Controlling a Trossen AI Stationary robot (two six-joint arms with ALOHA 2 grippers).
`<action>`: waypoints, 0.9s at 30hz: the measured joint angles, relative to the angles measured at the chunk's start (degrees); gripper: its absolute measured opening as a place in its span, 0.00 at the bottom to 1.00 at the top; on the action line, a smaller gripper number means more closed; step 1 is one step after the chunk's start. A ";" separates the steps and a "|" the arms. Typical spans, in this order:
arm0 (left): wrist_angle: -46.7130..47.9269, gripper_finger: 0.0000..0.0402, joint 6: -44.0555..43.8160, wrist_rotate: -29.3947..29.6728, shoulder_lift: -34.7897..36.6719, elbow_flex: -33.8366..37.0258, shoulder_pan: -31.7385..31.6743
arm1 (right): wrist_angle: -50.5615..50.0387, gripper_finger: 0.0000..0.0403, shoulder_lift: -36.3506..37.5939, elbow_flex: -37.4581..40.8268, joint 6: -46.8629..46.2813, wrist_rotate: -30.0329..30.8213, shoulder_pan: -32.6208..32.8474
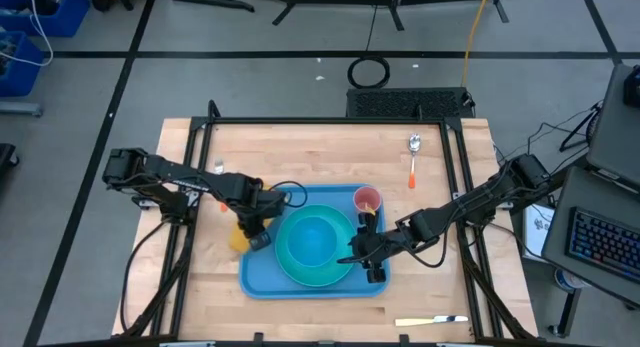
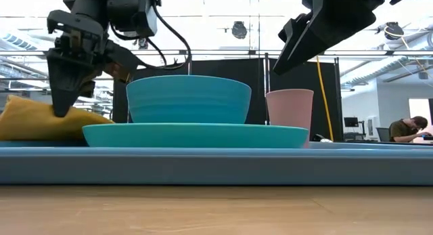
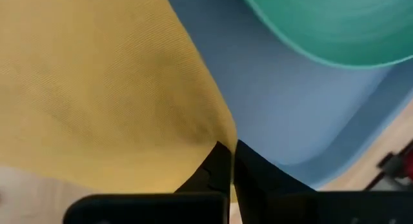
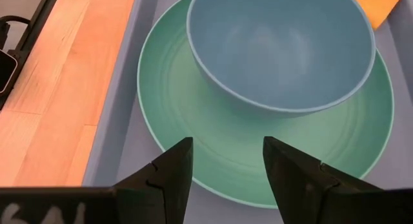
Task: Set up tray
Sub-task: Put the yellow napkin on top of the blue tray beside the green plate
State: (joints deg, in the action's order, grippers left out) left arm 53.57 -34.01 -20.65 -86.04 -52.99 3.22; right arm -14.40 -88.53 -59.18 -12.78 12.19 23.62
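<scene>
Bench (image 1: 300, 157): light wood, cut off at the near edge in the high view. Tray (image 1: 262, 277): light blue, near-centre of bench; its left rim is partly hidden by the left arm. Plate (image 1: 290, 262): teal, on the tray, with the bowl (image 1: 318, 237) sitting on it. Napkin (image 1: 238, 237): yellow-orange, at the tray's left edge, lying over the rim, mostly covered from above.

Left gripper (image 1: 256, 232): arm reaches in from the left, angled down; jaws closed together, pinching the napkin's edge. Right gripper (image 1: 362, 249): arm reaches in from the right, held above the tray's right side; jaws apart, holding nothing.

Cup (image 1: 367, 199): pink, far-right corner of tray. Spoon (image 1: 413, 157): far right on bench. Knife (image 1: 432, 320): near edge.
</scene>
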 joint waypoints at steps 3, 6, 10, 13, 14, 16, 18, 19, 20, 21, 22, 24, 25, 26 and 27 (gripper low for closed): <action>-2.00 0.04 -0.66 -0.87 0.00 0.00 0.00 | -0.01 0.45 0.00 0.00 0.00 0.00 0.00; -4.57 0.04 -2.07 -1.41 -0.15 0.00 0.37 | 0.01 0.45 0.00 0.00 0.00 0.00 0.00; -6.87 0.01 -3.70 -4.45 -0.15 0.00 0.72 | 0.01 0.45 0.00 0.00 0.00 0.00 0.00; -7.71 0.04 -5.28 -4.51 -0.15 0.00 1.21 | 0.01 0.45 0.00 0.00 0.00 -0.01 0.00; -7.69 0.05 -6.13 -4.36 -0.16 0.00 1.33 | 0.01 0.45 0.00 0.00 0.00 -0.01 0.00; -8.27 0.08 -7.34 -4.38 -0.17 0.00 1.52 | 0.01 0.45 0.00 0.00 0.00 -0.02 0.00; -9.56 0.12 -8.31 -4.35 -0.17 0.00 1.78 | 0.01 0.45 0.00 0.00 0.00 -0.01 0.00; -10.18 0.13 -8.59 -4.49 -0.17 0.00 1.84 | 0.01 0.45 0.00 0.00 0.00 -0.02 0.00; -10.72 0.14 -8.60 -5.01 -0.20 0.00 1.93 | 0.01 0.45 0.00 0.00 0.00 0.00 0.00; -11.22 0.16 -8.53 -5.49 -0.20 0.00 2.07 | 0.01 0.45 0.00 0.00 0.00 -0.01 0.00; -11.66 0.17 -8.39 -5.74 -0.20 0.00 2.17 | 0.01 0.45 0.00 0.00 0.00 -0.01 0.00; -11.93 0.19 -8.47 -5.64 -0.20 0.00 2.40 | 0.01 0.45 0.00 0.00 0.00 -0.01 0.00; -11.93 0.20 -8.57 -5.57 -0.20 0.00 2.50 | 0.01 0.45 0.00 0.00 0.00 -0.01 0.00; -11.97 0.21 -8.51 -5.79 -0.20 0.00 2.60 | 0.01 0.45 0.00 0.00 0.00 -0.02 0.00; -12.12 0.21 -7.93 -6.30 -0.20 0.00 2.64 | 0.01 0.45 0.00 0.00 0.00 -0.02 0.00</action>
State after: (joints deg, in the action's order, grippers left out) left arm 41.45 -41.94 -26.96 -86.24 -52.99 5.87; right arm -14.39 -88.53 -59.18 -12.78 12.16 23.62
